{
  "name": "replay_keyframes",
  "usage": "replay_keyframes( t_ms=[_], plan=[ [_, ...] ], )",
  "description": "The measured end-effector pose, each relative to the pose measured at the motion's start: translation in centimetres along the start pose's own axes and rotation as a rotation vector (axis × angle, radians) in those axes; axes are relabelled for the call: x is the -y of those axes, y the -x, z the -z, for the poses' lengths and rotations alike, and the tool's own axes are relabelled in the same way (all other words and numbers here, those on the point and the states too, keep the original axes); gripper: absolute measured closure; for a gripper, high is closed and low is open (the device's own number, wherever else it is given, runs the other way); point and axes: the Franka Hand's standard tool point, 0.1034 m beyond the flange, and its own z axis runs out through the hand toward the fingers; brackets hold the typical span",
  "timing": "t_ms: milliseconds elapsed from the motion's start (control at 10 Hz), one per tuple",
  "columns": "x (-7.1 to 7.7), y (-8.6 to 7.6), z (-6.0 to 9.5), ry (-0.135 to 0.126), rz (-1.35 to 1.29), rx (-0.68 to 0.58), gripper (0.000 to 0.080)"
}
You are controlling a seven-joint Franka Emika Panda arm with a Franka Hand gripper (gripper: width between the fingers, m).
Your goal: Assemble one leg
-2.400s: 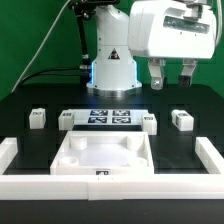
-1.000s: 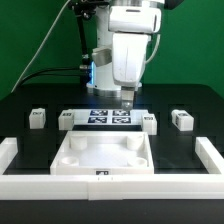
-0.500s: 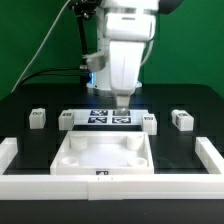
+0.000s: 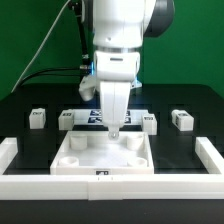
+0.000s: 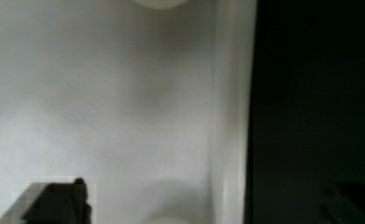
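Hanging spread and empty, the claw (image 4: 113, 132) sits low over the back rim of the tray (image 4: 62, 160). The nearest leg (image 4: 149, 122) stands free on the table (image 4: 25, 100), just beside the marker board (image 4: 92, 118); three more share its row. Keep the jaws over the tray's back rim, descend vertically, then close squarely on its flat sides.

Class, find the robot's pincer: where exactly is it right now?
In the exterior view the pincer hangs mid-scene over the rear edge of the white tray-like piece, just in front of the marker board, between one leg and another leg.
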Motion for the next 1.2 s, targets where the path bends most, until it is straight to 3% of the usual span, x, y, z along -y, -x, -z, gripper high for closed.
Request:
replay_keyframes(
  t_ms=[100,500,600,700,900,1200],
  plan=[
    [0.11,-0.12,-0.67,-0.019,0.004,-0.001,0.0150],
    [0.11,0.05,-0.81,-0.020,-0.016,0.002,0.0196],
    [0.11,0.06,-0.82,-0.020,-0.016,0.002,0.0374],
    [0.12,0.06,-0.82,-0.020,-0.016,0.002,0.0374],
    [0.13,0.05,-0.83,-0.021,-0.016,0.002,0.0691],
    [-0.16,0.04,-0.66,-0.008,-0.017,-0.001,0.0735]
  ],
)
